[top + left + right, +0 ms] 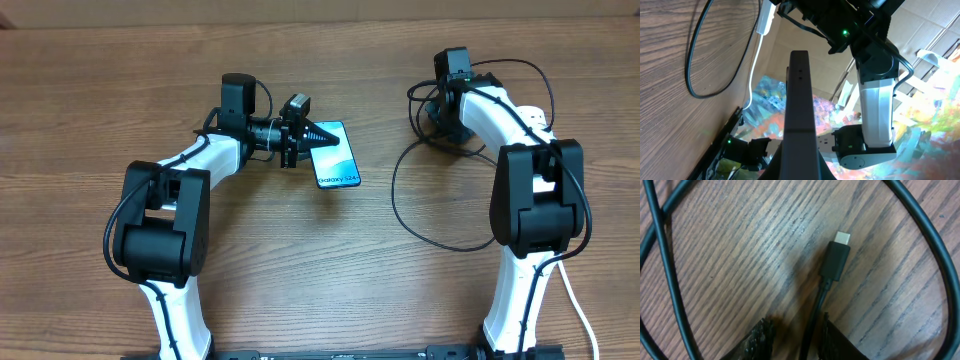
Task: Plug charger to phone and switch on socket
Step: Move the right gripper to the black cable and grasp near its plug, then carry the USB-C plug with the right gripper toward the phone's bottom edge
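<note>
Spanning the whole overhead view, the brown wood-grain table [300, 260] carries two white-and-black jointed robot arms, the left arm [170, 200] reaching inward from the left and the right arm [535, 200] stretched toward the far right corner.

The left gripper [318, 133] is clamped on the slim rectangular smartphone with a light cyan-blue screen [338, 160], gripping it at the end away from its small dark lettering. The smartphone is held over the middle of the table, a little toward the far side. In the left wrist view its dark, thin edge [800, 115] runs straight up between the fingers (two tiny holes show near its top end). It is lifted off the wood.

The long thin black cable [393, 195] lies in loose loops on the table between the smartphone and the right arm. A thick white cord [572, 290] trails beside that arm's base.

The right gripper [797, 337] is over the cable's free end, its black textured fingertips [757, 337] apart on either side of the cable. One is just beside it and the other stands clear. Just ahead of them, the small black plug tip with a pale metal end [836, 260] lies flat on the wood.
</note>
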Controlling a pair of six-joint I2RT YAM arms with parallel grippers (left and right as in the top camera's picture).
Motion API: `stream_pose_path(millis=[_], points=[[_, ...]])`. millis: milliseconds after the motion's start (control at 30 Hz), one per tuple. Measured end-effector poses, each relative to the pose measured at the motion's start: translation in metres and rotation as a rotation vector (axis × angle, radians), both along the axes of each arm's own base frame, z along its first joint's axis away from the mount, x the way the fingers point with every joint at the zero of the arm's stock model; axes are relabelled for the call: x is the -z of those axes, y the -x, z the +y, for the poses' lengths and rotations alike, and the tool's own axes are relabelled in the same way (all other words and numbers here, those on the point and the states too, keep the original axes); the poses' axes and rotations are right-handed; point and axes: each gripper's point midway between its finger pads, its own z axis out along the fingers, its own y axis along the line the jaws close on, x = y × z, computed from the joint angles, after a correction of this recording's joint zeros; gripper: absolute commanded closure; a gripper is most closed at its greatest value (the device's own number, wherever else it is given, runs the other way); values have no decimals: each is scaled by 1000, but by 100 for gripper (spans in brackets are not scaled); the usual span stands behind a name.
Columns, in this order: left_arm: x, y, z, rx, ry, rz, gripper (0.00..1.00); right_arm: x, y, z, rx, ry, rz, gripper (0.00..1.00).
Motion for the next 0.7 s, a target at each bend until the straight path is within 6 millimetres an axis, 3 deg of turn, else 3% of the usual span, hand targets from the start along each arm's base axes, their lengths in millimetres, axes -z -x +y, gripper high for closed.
stream_pose_path(millis=[133, 400, 533, 700], points=[[0, 0, 0, 0, 0, 0, 96, 1, 2, 0, -3, 2, 11, 80], [0, 0, 0, 0, 0, 0, 96, 2, 7, 0, -2, -2, 32, 80], [0, 0, 0, 0, 0, 0, 96, 2, 7, 1, 2, -5, 33, 96], [0, 0, 0, 0, 0, 0, 96, 2, 7, 1, -18, -4, 36, 96]])
